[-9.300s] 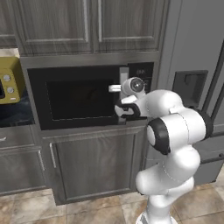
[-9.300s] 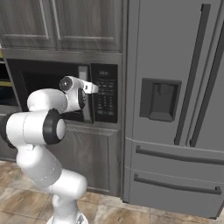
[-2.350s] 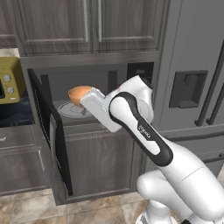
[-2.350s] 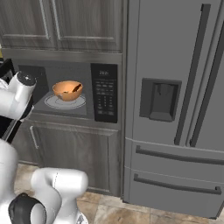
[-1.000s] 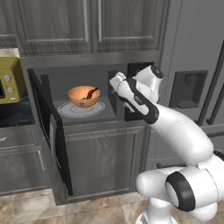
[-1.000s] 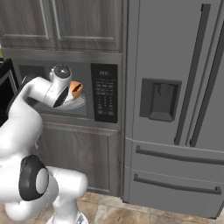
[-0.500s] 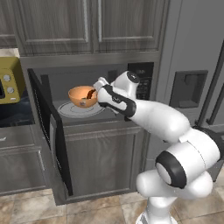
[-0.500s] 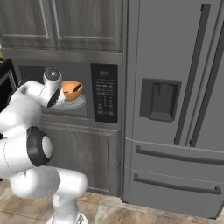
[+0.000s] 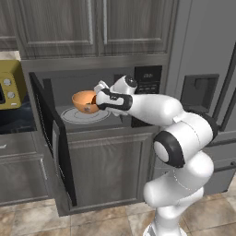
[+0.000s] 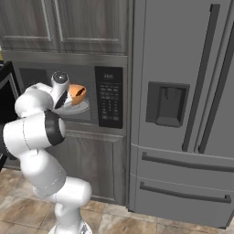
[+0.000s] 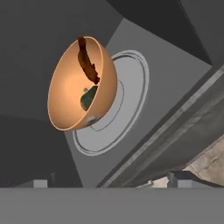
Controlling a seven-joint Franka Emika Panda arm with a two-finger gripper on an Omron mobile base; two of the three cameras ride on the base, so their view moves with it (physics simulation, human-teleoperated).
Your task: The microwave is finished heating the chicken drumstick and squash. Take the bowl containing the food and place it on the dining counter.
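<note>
With its jaws spread wide, the gripper [image 9: 95, 98] sits just beside the bowl [image 9: 84, 101], and we cannot tell if they touch. We see the bowl on the turntable [image 11: 131, 87] inside the microwave [image 9: 138, 92], holding the chicken drumstick [image 11: 87, 62] and the squash [image 11: 89, 98]. We note the door [image 9: 51, 138] swung open leftward, cabinets [image 9: 99, 25] above, the refrigerator [image 10: 183, 114] at right.

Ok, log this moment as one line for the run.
phase: reaching | hand: open, beside round orange-tan bowl | bowl: on white turntable, in black microwave | door: open
</note>
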